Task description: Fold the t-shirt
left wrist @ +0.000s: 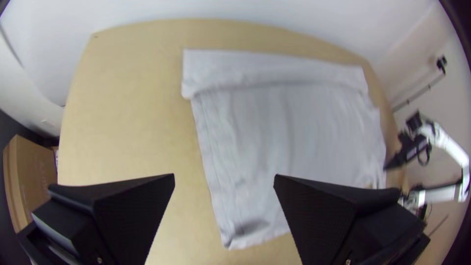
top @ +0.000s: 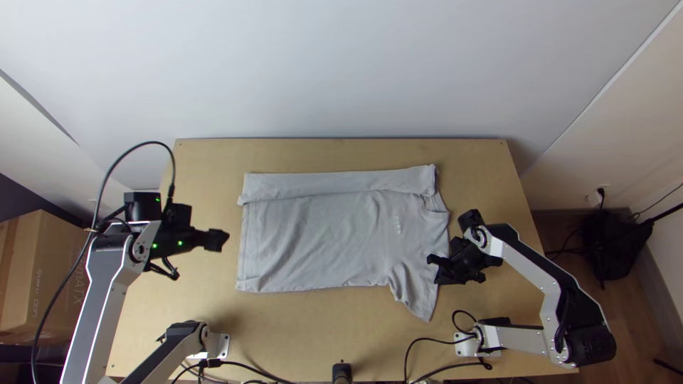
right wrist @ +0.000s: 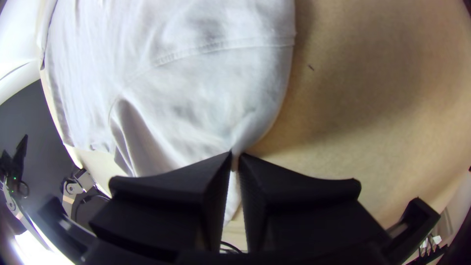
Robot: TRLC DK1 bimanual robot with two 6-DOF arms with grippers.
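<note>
The light grey t-shirt [top: 320, 235] lies spread on its side in the top view, its far side folded over in a long strip and a sleeve pointing toward the table's near edge. Left of its hem, my left gripper [top: 217, 240] hangs clear of the cloth. The left wrist view has the shirt [left wrist: 294, 132] beyond my left gripper [left wrist: 224, 179], whose fingers stand wide apart. My right gripper [top: 435, 269] is at the shirt's right edge, by the near sleeve. From the right wrist, my right gripper [right wrist: 235, 159] is shut on a pinched edge of the shirt [right wrist: 196, 98].
The light wooden table [top: 341, 153] shows bare wood around the shirt. Cables [top: 420, 355] loop along its near edge by the arm bases. A cardboard box [top: 50, 277] stands beyond the left side, a black bag [top: 612, 245] beyond the right.
</note>
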